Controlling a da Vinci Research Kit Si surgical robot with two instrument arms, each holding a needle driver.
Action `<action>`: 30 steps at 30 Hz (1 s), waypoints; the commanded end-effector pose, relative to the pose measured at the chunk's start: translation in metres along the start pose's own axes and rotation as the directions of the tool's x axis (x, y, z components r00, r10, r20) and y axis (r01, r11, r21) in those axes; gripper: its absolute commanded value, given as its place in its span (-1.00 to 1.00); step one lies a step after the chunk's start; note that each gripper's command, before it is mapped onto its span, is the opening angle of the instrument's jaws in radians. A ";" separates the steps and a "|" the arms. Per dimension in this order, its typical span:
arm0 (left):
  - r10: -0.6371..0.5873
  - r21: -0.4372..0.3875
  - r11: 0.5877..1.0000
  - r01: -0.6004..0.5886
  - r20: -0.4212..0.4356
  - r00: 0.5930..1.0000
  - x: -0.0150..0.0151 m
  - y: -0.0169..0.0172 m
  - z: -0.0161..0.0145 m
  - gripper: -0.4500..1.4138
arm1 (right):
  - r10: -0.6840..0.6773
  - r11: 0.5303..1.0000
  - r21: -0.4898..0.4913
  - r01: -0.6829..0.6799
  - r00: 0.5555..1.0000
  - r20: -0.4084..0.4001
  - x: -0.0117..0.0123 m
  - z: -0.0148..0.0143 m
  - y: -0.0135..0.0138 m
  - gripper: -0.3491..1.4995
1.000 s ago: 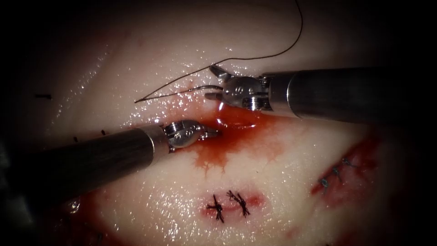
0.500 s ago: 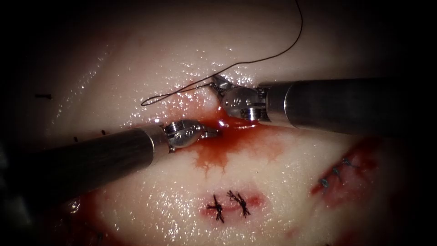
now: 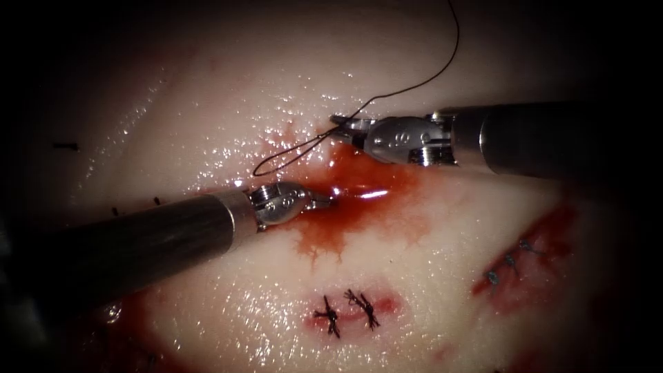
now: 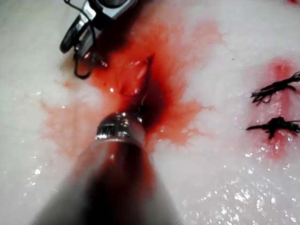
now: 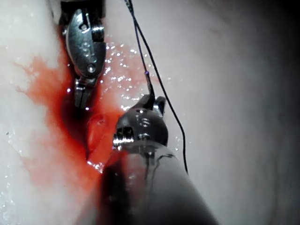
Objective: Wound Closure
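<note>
Endoscope view: the right tool [image 3: 343, 124] has drawn back to the right, jaws parted at the thread [image 3: 414, 84], whose loop [image 3: 290, 155] has shrunk and lies on the tissue [image 3: 207, 90] left of the cut [image 3: 352, 181]. The left tool [image 3: 324, 202] rests with closed jaws at the red fluid [image 3: 331, 235], holding nothing I can make out. Left wrist view: the right tool [image 4: 75, 41] has thread at its parted jaws beside the cut [image 4: 143, 77]. Right wrist view: thread [image 5: 159, 79] runs past the right tool [image 5: 152, 101]; the left tool [image 5: 80, 96] sits closed. The needle I cannot make out.

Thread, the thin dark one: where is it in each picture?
Endoscope view: thread loops left from the right tool, above the red fluid.
Left wrist view: a loop at that tool's tip.
Right wrist view: it runs from that tool's tip.
Shared landmark: red fluid.
</note>
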 end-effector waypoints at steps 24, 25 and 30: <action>0.001 0.009 1.000 -0.001 0.004 1.000 0.0001 0.0000 0.0020 -0.93 | 0.665 0.743 0.252 -0.620 0.727 -0.172 -0.0041 0.0002 0.0046 -1.00; 0.001 0.009 1.000 -0.001 0.004 1.000 0.0000 -0.0001 0.0020 -0.93 | 0.679 0.731 0.257 -0.632 0.712 -0.181 -0.0041 0.0003 0.0047 -1.00; 0.005 0.011 1.000 -0.005 0.004 1.000 -0.0003 -0.0003 0.0023 -0.93 | 0.831 0.556 0.345 -0.756 0.519 -0.200 -0.0047 0.0011 0.0048 -1.00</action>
